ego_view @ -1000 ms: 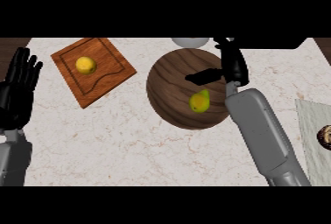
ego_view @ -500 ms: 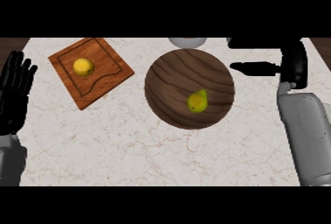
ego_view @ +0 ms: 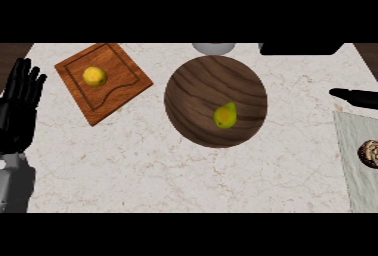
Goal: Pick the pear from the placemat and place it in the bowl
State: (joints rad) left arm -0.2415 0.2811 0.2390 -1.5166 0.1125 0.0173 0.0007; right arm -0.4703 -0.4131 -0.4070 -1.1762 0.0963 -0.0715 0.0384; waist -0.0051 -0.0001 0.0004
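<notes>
Already the pear (ego_view: 225,115) lies tilted in the bowl (ego_view: 192,90), left of the right robot hand (ego_view: 356,97) at the desk's right edge, fingers hidden; the left robot hand (ego_view: 19,112) rests open.

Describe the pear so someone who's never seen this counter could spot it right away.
Find the big dark wooden bowl mid-counter. The pear lies inside it, right of centre. It is yellow-green and tapers to a point, unlike the round yellow fruit on the wooden board at left.

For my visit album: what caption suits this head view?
Pear lying in the wooden bowl, lemon on a cutting board, left hand open beside it.
</notes>
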